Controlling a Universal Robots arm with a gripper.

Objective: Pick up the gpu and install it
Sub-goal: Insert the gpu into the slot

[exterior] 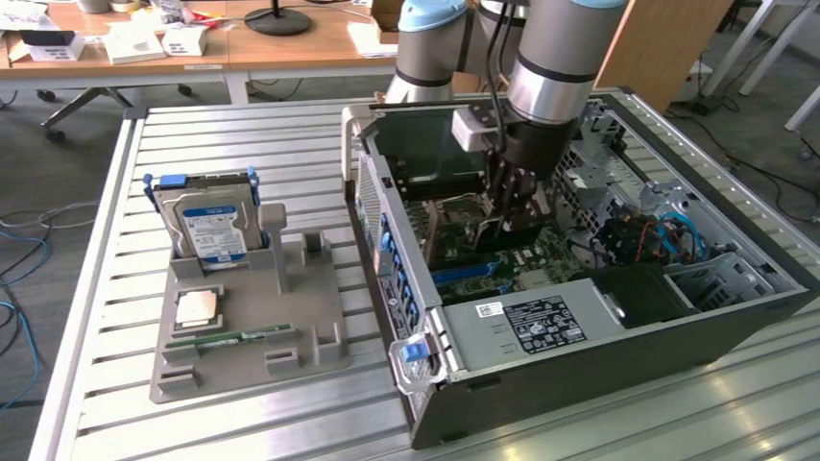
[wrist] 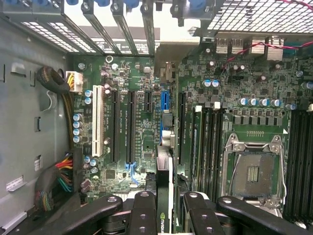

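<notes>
My gripper (exterior: 516, 219) reaches down into the open computer case (exterior: 577, 370), over the motherboard. It is shut on the gpu (exterior: 494, 227), which hangs edge-down between the fingers. In the wrist view the gpu (wrist: 165, 169) shows edge-on as a thin dark card with a green logo, clamped by the gripper (wrist: 166, 208). The card lies along the row of expansion slots, in line with the blue slot (wrist: 164, 103) and next to the long black slots (wrist: 131, 127). Its metal bracket end (wrist: 172, 51) points toward the case's rear slot openings. Whether the card touches a slot I cannot tell.
The empty CPU socket (wrist: 254, 174) and RAM slots lie beside the card. Cable bundles (wrist: 58, 176) crowd the case wall. The power supply (exterior: 532, 322) fills the case's near corner. On the table, a grey holder (exterior: 256, 331) carries a hard drive (exterior: 211, 226), a CPU (exterior: 195, 307) and a RAM stick (exterior: 230, 339).
</notes>
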